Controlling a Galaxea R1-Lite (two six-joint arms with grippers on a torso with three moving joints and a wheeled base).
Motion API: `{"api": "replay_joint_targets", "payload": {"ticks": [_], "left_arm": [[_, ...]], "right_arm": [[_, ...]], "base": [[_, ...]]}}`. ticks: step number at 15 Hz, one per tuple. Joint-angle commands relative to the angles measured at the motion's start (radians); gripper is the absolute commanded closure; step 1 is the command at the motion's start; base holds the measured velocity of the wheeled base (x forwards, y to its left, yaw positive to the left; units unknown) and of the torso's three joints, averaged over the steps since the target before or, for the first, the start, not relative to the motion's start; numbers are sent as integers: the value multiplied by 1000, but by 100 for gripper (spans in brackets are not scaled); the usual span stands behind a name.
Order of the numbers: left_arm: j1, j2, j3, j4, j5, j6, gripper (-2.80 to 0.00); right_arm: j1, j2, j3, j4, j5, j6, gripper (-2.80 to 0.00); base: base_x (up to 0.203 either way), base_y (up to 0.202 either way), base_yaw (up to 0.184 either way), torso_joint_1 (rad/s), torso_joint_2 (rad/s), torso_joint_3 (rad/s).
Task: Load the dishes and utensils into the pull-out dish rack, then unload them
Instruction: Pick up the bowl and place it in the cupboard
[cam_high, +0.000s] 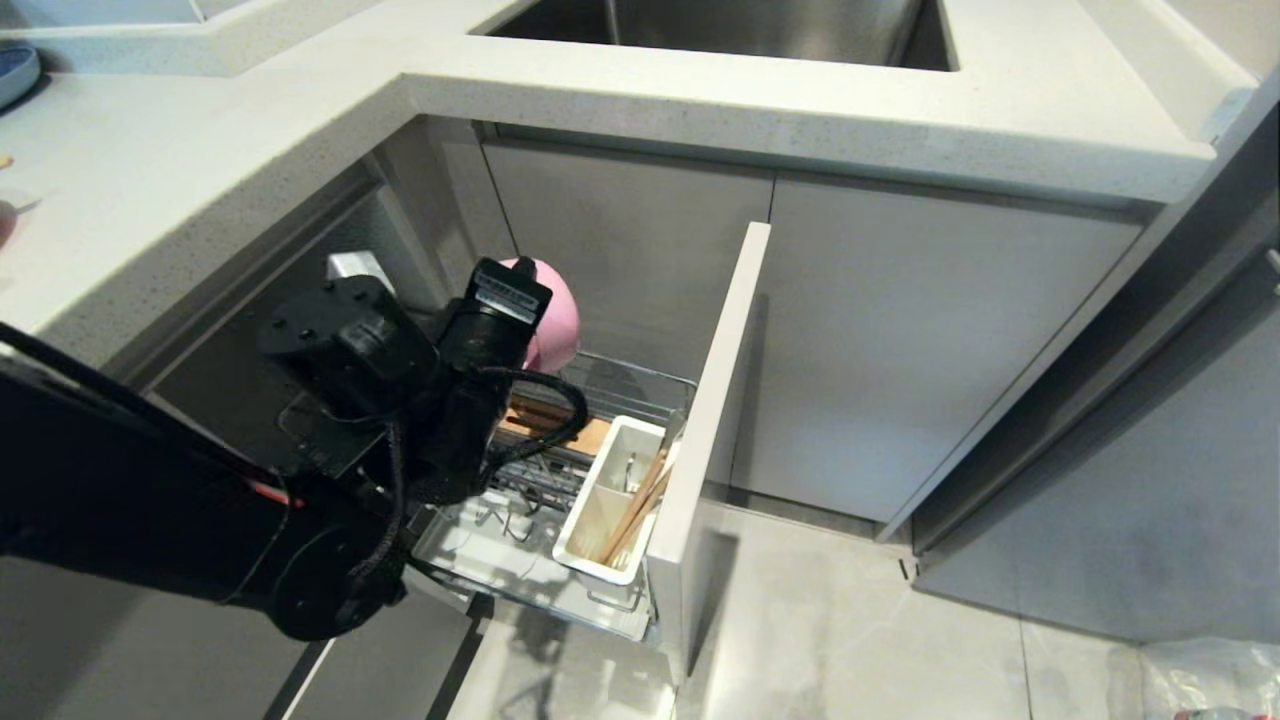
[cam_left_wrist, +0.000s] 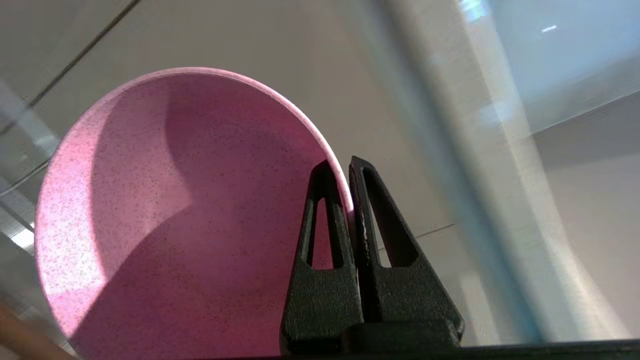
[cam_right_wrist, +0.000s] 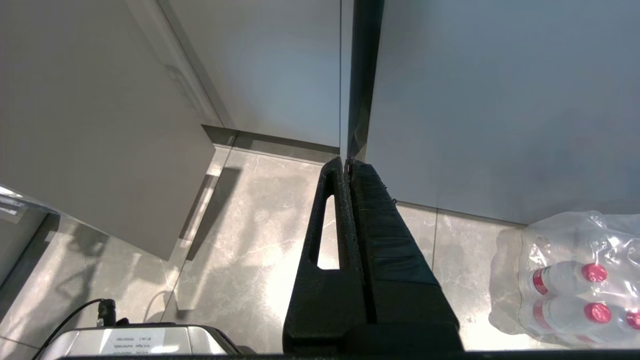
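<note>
We are pinching the thin rim of the matte, speckled pink round bowl (cam_left_wrist: 165, 220) in our left gripper (cam_left_wrist: 348, 172) jaws above the chrome wire dish rack (cam_high: 560, 480); right gripper (cam_right_wrist: 346, 167) jaws are pressing together, empty.

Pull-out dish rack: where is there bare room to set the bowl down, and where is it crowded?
The left gripper grips the pink bowl by its rim above the pull-out dish rack. The wire bed and drip tray between the arm and the white caddy look bare. The caddy is crowded: chopsticks fill it. The wooden strip is partly hidden.
</note>
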Motion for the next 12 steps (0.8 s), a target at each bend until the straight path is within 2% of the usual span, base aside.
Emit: {"api": "replay_joint_targets", "payload": {"ticks": [1, 6, 9, 12], "left_arm": [[-1, 52, -1, -8, 7, -5, 0], [11, 113, -13, -6, 12, -21, 0], [17, 120, -33, -7, 9, -112, 0], [25, 131, -41, -11, 8, -125, 0]], "right_arm": [[0, 0, 2, 0, 0, -1, 0], [0, 0, 2, 0, 0, -1, 0], [0, 0, 2, 0, 0, 1, 0], [0, 0, 2, 0, 0, -1, 0]], "base": [[0, 0, 0, 0, 0, 0], [0, 0, 0, 0, 0, 0], [0, 0, 0, 0, 0, 0], [0, 0, 0, 0, 0, 0]]}}
